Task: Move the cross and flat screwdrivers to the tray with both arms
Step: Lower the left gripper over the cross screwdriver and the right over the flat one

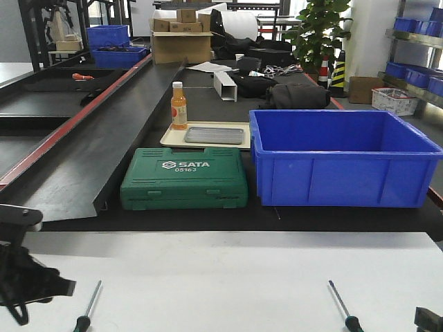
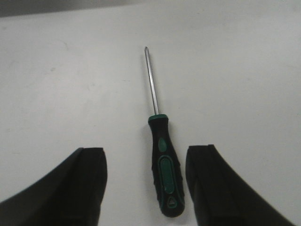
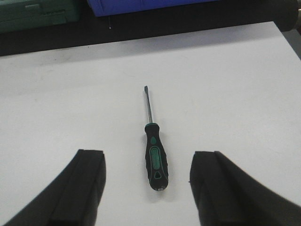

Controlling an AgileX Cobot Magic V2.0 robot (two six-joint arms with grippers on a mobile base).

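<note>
Lying ahead of each spread tool: screwdriver.

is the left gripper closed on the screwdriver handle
No, the fingers of the left gripper stand wide apart and clear of the screwdriver, which lies on the white table.

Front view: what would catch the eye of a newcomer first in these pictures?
The big blue bin at the right, with the green case beside it, stands out first. On the white table nearer the camera, the left screwdriver lies clear of the open left claw, and the right screwdriver clear of the open right claw.
</note>
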